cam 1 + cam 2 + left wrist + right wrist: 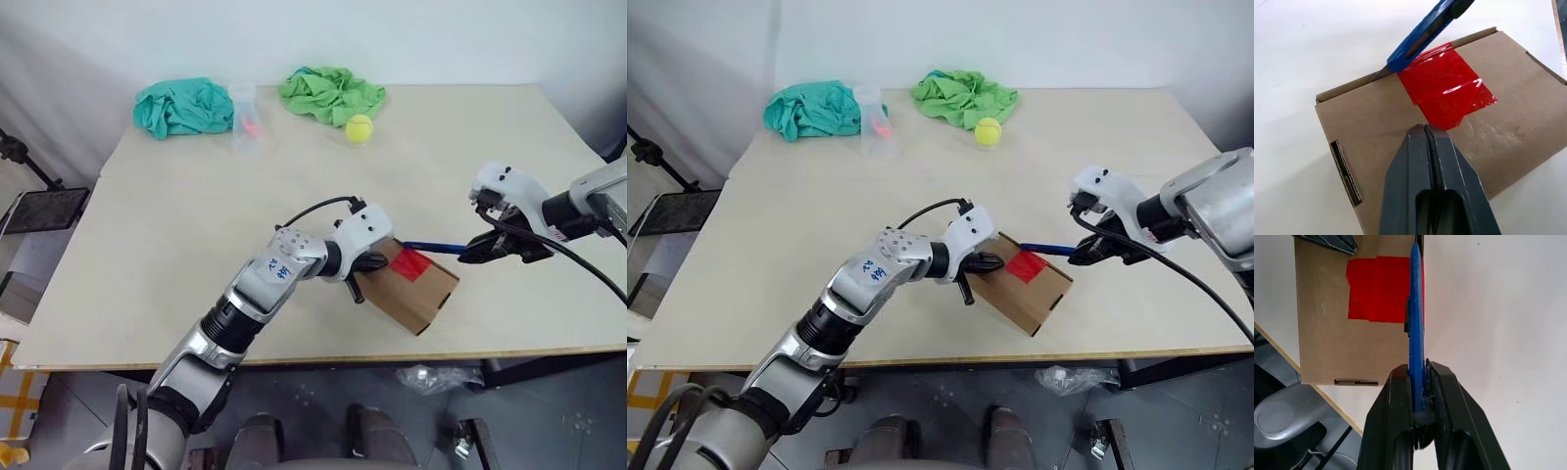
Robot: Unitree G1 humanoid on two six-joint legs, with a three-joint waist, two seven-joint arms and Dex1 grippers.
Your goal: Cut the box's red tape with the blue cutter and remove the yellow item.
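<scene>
The box (pixel 416 287) sits close to the table's (pixel 196 196) front edge, with the red tape (pixel 1444 90) stuck across the seam on its top. Everything else is easiest to place from this box.

The left gripper (pixel 1428 134) has its two fingers pressed tight together, holding nothing. Its tip rests on the top of the box, right at the edge of the tape. This looks like a push to keep the box from sliding while the cut is made.

The right gripper (pixel 1418 377) comes in from the other side of the box. Its fingers are squeezed around the back end of the blue cutter (pixel 1416 308), so the long blue part sticks out ahead of them. The cutter's darker tip sits at the box's far top edge, where the tape folds over. It may already be touching the seam, but that is hard to see for sure.

The tape looks whole, so the cut is probably just starting. The yellow item is likely shut inside the box. Far behind the box lie a tennis ball (pixel 360 128), a teal cloth (pixel 181 106) and a green cloth (pixel 328 91).
</scene>
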